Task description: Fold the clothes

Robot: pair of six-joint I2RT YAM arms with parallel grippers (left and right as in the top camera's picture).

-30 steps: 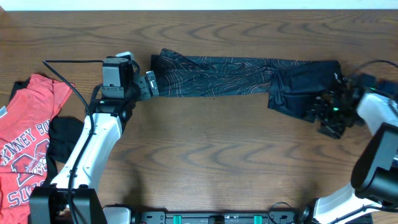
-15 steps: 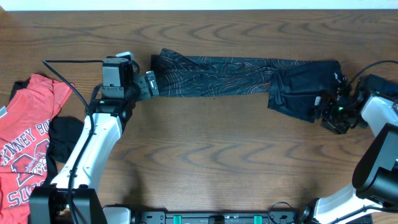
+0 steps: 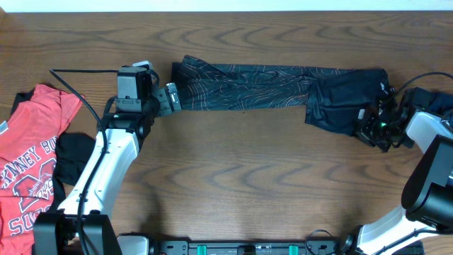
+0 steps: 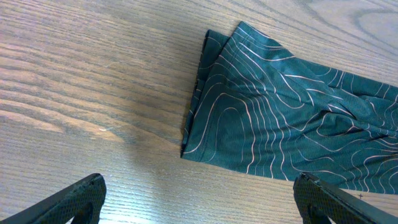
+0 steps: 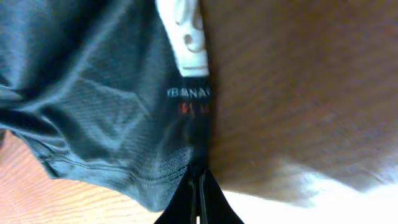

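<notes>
Right jaws: shut, tips pinched on the hem of the black jersey point(image 5: 93, 93). Cloth bunches ahead and to one side of them, with small white lettering point(image 5: 189, 93) farther up and bare table point(image 5: 298, 81) on the other side

Left jaws: wide open, gripping nothing, fingers point(image 4: 71, 198) held well above the table. The jersey's other end lies flat just ahead, untouched

Jersey runs as a long band from one set of jaws to the other

Well behind the left jaws: red T-shirt point(image 3: 32, 163), dark piece point(image 3: 71, 157) beside it
</notes>
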